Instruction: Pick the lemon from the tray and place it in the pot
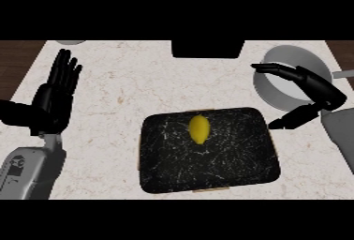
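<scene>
One small yellow lemon (199,129) lies lengthwise on the black marbled tray (235,164), left of the nearer, seemingly open-fingered right hand (314,91).

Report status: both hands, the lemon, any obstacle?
Left hand open, resting. Right hand open beside pot. Lemon on tray, unobstructed.
</scene>
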